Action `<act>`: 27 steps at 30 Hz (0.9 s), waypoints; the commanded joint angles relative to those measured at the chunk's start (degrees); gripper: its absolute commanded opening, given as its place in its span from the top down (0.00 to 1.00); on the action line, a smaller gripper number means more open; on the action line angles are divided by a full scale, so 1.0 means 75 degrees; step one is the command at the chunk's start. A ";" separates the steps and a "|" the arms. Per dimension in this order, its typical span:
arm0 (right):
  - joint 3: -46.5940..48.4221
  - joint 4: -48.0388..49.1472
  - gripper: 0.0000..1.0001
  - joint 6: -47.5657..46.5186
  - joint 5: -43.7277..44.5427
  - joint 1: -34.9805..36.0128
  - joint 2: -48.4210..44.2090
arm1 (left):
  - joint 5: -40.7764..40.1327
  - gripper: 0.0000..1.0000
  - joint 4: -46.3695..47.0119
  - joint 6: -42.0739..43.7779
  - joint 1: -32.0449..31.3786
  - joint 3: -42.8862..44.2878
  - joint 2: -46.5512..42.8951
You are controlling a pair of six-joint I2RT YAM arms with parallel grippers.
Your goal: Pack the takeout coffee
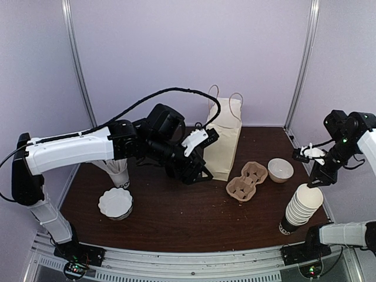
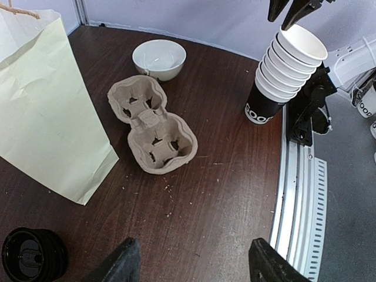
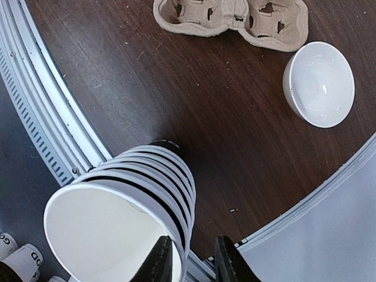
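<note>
Overhead, the left arm (image 1: 76, 150) reaches across the dark wooden desk (image 1: 176, 220) toward a tall cream paper bag (image 1: 226, 141). The left claw (image 2: 194, 264) is spread wide and holds nothing. A stack of black lids stands on the desk near the bag's lower corner, off to one side of that claw and outside its fingers. A cardboard cup carrier (image 2: 153, 129) lies beside the bag, a white bowl (image 2: 158, 59) just beyond it. At the desk's right edge, the right claw (image 3: 194, 261) hangs over a tilted stack of lidless cups (image 3: 135, 194). Its close-set fingers sit either side of the top cup's rim; whether they pinch it cannot be told. A fluted white dish (image 1: 116, 202) sits near the left arm.
</note>
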 commanded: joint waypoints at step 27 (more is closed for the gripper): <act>0.0671 -0.1064 1.00 0.0239 -0.1637 0.0015 0.0606 | -0.0188 0.34 0.0587 -0.0104 -0.0028 -0.0255 0.0202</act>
